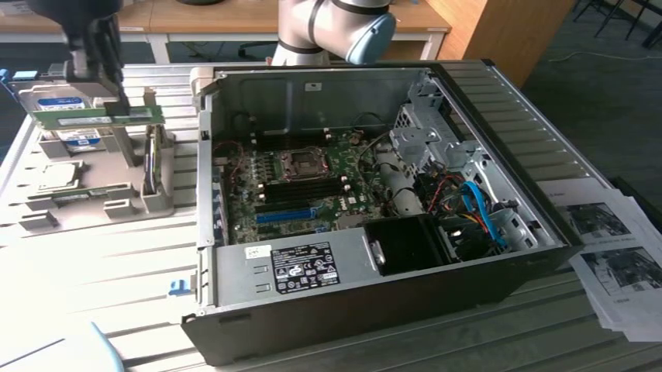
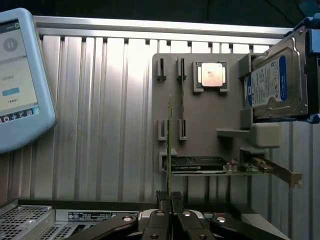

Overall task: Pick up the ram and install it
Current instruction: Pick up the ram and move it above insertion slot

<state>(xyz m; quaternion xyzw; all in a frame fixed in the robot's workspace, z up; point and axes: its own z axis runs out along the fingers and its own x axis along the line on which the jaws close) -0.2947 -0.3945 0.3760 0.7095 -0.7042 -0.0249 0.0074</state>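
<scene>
My gripper hangs above the grey parts holder at the exterior view's left. It is shut on the ram, a long green stick held level and lifted off the holder. In the wrist view the ram shows edge-on, running out from between my fingertips. A second, similar stick lies in the holder's slots. The open computer case lies to the exterior view's right, with its motherboard and dark memory slots exposed.
The holder also carries a hard drive with a blue-white label, a processor and a graphics card. A tablet rests on the ribbed table. Printed papers lie right of the case. A blue slot sits on the motherboard.
</scene>
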